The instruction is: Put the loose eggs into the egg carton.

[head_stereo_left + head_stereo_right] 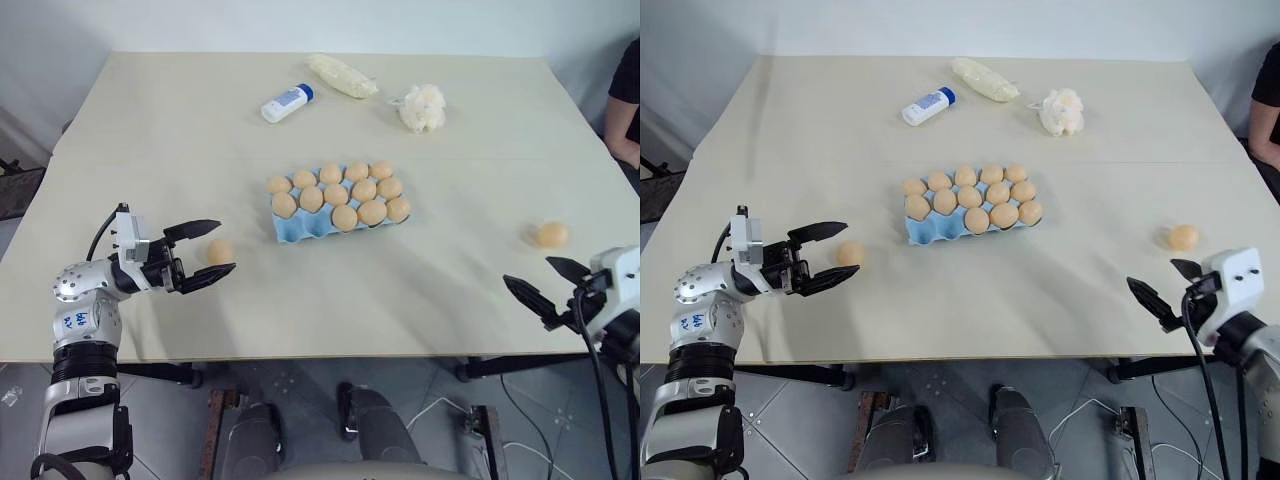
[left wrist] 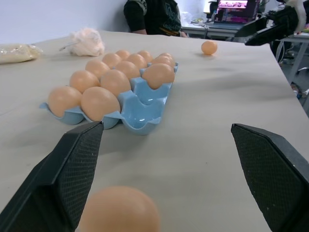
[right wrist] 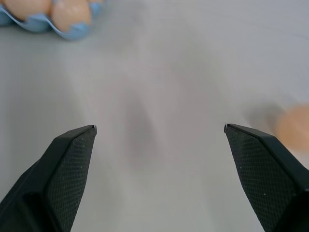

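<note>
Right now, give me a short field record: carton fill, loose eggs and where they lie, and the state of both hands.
carton: light blue moulded egg carton mid-table, thirteen tan-orange eggs seated, two near-left cups empty
loose egg 1: smooth tan-orange egg on the table between the left hand's open fingers
loose egg 2: matching tan egg on the table by the right edge, beyond the right hand
left hand: open, bracketing egg 1, not closed on it
right hand: open, empty, short of egg 2
</note>
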